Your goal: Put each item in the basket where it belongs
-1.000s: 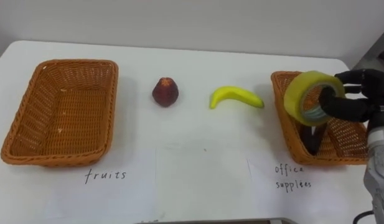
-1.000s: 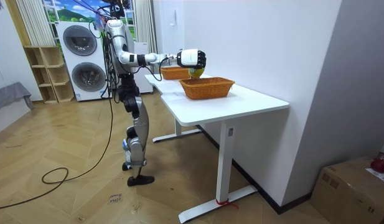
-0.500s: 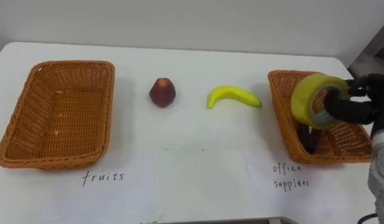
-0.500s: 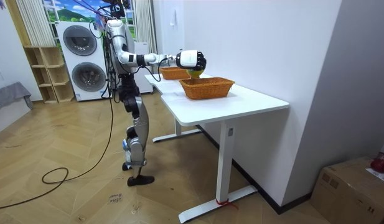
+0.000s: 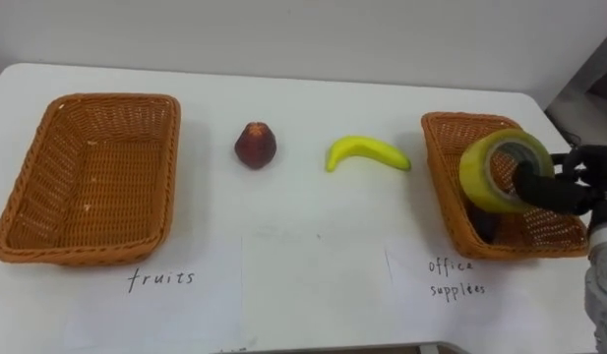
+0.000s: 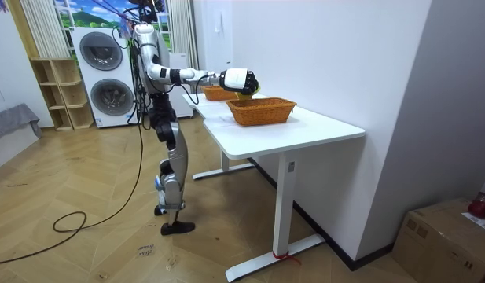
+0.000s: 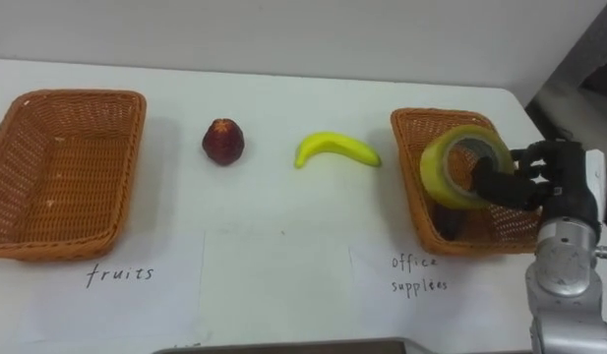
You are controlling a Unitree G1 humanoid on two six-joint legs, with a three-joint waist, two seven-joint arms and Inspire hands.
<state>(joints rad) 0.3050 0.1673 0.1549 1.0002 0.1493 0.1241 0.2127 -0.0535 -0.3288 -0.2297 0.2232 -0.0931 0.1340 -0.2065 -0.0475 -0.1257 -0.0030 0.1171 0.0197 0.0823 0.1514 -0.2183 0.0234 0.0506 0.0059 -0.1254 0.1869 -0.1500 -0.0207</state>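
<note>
Table (image 5: 313, 270) bears baskets (image 5: 106, 99) beside wall (image 6: 328, 55), washers (image 6: 101, 50) seemingly beyond.

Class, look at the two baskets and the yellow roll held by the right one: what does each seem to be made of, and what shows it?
The left basket and the right basket look like woven wicker or rattan, matt orange-brown, with interlaced strands showing. The tape roll in the right hand is probably glossy, translucent yellowish plastic tape wound on a core, judging by its sheen.

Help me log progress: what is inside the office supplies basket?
A dark item lies inside, mostly covered by the yellow tape roll that the right hand holds over the basket. Its kind cannot be told.
</note>
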